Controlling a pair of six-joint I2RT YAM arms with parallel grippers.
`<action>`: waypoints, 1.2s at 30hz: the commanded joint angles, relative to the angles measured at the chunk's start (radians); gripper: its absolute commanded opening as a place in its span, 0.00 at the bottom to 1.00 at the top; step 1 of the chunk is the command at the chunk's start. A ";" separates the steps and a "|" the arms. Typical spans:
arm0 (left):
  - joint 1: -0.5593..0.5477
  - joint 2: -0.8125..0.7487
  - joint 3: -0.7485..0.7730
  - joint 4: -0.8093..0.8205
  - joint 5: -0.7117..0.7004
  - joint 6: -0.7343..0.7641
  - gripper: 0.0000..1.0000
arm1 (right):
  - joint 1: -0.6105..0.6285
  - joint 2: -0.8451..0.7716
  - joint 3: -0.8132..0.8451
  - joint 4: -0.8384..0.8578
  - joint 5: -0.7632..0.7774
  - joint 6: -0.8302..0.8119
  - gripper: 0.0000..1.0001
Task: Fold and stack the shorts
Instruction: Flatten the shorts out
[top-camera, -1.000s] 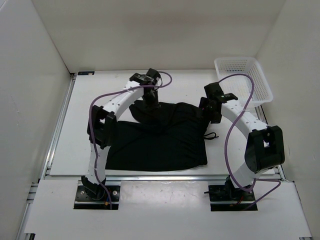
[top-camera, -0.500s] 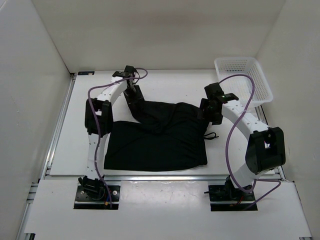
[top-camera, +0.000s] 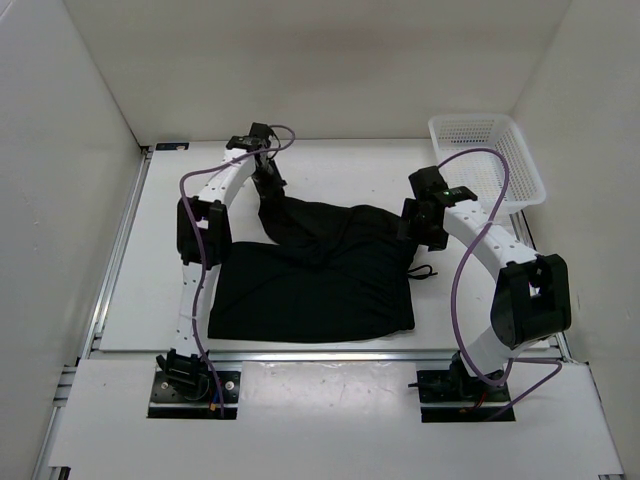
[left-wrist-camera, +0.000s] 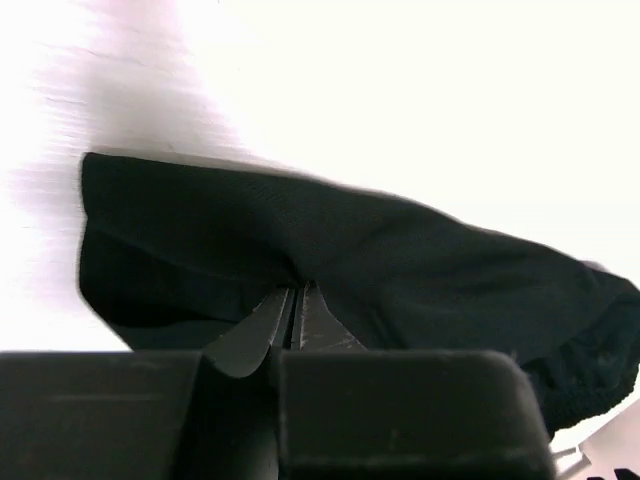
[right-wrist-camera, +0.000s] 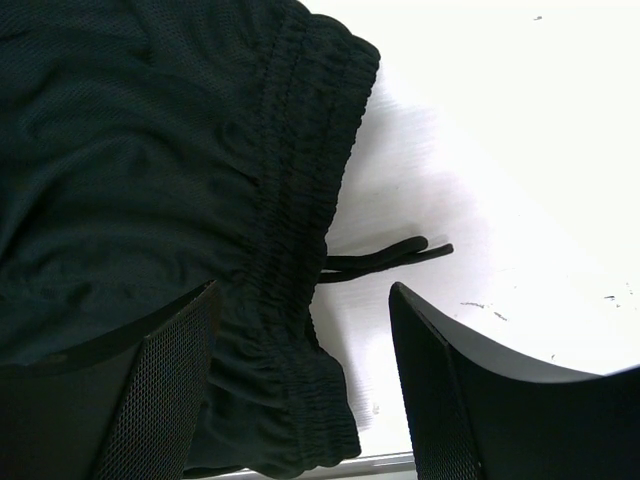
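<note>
Table (top-camera: 350, 165): white, walled on three sides.
Shorts (top-camera: 320, 285): black, spread mid-table, far left corner bunched.
Basket (top-camera: 488, 160): white mesh, far right corner (apart from shorts).
Left gripper (left-wrist-camera: 297, 305): pinched tight on shorts fabric.
Right gripper (right-wrist-camera: 300, 290): fingers spread, above waistband.
Drawstring (right-wrist-camera: 385, 258): on table beside waistband.

Reads as a robotics lab test cell rather than any lived-in room. Boxed in by plain white panels (top-camera: 60, 220) on the left, back and right. Floored with a flat white surface (top-camera: 370, 170) edged by bare aluminium rail (top-camera: 118, 250). Fitted with a left arm (top-camera: 215, 190) and a right arm (top-camera: 480, 240), white with black joints, bolted to black base plates (top-camera: 190, 385) at the near edge and trailing exposed purple cable (top-camera: 452, 290). Stocked with test props: black shorts (top-camera: 320, 290) spread on the surface and a white mesh basket (top-camera: 476, 118) in the far right corner. Lit evenly and brightly.
</note>
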 joint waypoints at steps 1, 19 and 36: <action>0.028 -0.110 0.047 -0.015 -0.048 0.016 0.10 | 0.004 -0.036 0.035 -0.006 0.026 -0.013 0.72; 0.143 0.040 0.332 0.114 0.142 0.018 1.00 | 0.004 -0.083 -0.029 0.014 0.003 0.017 0.72; 0.118 -0.149 -0.165 0.082 0.061 0.137 0.69 | 0.004 -0.094 -0.039 0.025 0.003 0.026 0.74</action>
